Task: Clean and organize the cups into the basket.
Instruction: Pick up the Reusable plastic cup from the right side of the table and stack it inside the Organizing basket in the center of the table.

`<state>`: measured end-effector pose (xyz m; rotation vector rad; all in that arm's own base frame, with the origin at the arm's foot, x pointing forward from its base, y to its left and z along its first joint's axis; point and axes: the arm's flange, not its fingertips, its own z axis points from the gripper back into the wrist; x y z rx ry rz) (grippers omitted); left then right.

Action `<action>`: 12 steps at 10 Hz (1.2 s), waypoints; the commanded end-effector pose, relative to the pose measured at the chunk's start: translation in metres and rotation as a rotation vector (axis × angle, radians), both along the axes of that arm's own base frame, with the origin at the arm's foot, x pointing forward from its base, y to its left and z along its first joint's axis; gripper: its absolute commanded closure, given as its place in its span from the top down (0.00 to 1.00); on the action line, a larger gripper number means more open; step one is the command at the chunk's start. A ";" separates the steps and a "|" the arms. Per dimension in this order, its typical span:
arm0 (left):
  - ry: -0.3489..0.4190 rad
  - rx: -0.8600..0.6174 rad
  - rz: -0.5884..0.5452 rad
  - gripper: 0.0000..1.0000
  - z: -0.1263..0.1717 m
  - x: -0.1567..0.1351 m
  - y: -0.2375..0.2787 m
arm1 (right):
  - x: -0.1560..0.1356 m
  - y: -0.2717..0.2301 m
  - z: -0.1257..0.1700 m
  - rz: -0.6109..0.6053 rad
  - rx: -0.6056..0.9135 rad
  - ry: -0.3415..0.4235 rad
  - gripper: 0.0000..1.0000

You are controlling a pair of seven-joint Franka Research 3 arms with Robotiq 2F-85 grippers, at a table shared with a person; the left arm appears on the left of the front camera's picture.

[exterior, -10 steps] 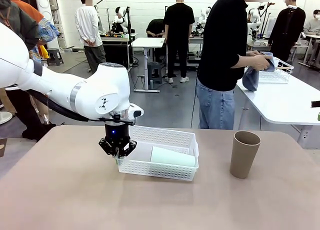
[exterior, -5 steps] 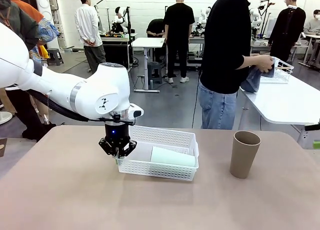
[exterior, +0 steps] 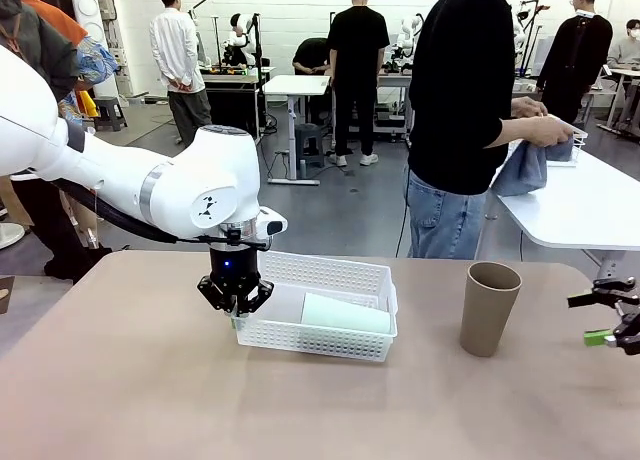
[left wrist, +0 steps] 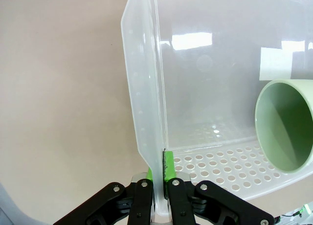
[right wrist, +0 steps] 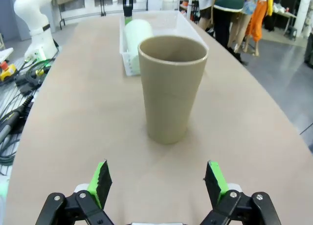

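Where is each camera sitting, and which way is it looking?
Front view: sits between the arms, looks across the table at the person; the left arm and left end effector show, plus the right end effector at the right edge.
Left wrist view: rides the left wrist, looks down its fingers, shut on the basket wall.
Right wrist view: rides the right wrist, looks between its open fingers at the tan cup.
Shared: both wrist views catch the mint cup lying in the basket.

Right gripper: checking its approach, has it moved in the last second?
Yes: the right gripper has moved farther in from the right edge, toward the tan cup, which stands unmoved.
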<state>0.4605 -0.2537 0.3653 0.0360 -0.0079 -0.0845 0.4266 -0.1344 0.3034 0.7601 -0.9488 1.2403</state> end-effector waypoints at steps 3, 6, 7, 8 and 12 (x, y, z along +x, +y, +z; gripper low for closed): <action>0.000 -0.001 -0.001 0.05 0.001 0.000 0.000 | 0.006 0.016 -0.016 -0.012 -0.024 -0.025 1.00; 0.000 -0.001 -0.001 0.05 0.001 0.000 0.000 | 0.007 0.014 -0.012 0.014 -0.016 0.010 1.00; 0.000 -0.001 -0.001 0.05 0.001 0.000 0.000 | 0.007 0.014 -0.012 0.014 -0.016 0.010 1.00; 0.000 -0.001 -0.001 0.05 0.001 0.000 0.000 | 0.007 0.014 -0.012 0.014 -0.016 0.010 1.00; 0.000 -0.001 -0.001 0.05 0.001 0.000 0.000 | 0.012 0.026 -0.019 0.020 -0.032 0.008 1.00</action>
